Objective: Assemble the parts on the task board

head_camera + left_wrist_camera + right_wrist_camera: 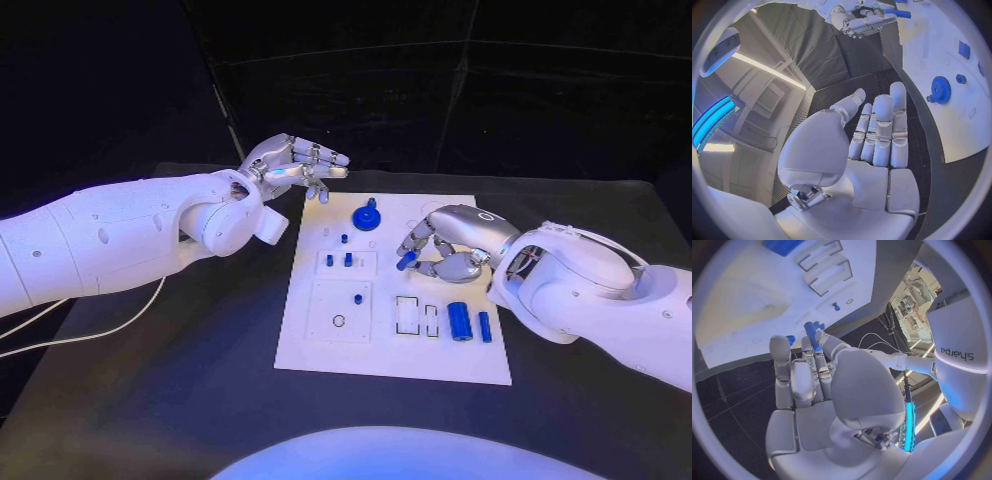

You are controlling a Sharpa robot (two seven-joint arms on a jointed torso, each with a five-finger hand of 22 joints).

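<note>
From my station I see the left hand (296, 165) raised over the black table (188, 380), just beyond the far left corner of the white board (320, 345). Its fingers are loosely curled in the head view, and in the left wrist view they lie straight and close together (879, 132); I see nothing held in them.

On the board, near the far edge, stands a blue gear (366, 216) with a small knob on top; the left wrist view shows it too (941, 90), with a small blue round piece (961, 78) just beside it. A little nearer to me there is one small blue peg (345, 238), and then two more pegs (339, 260) standing side by side in a square frame. Below them is a second square frame with a small dark ring (338, 321) in it.

To the right, near the front edge, are two narrow rectangular slots (418, 318), then a blue cylinder (459, 321) lying flat, and a thinner blue bar (485, 327) just beside it.

The right hand (444, 250) is over the middle right part of the board. Its fingers are bent inward and pinch a small blue part (408, 260) at the fingertips; the right wrist view shows this blue piece (811, 330) between the fingers as well. The part does not touch the board.
</note>
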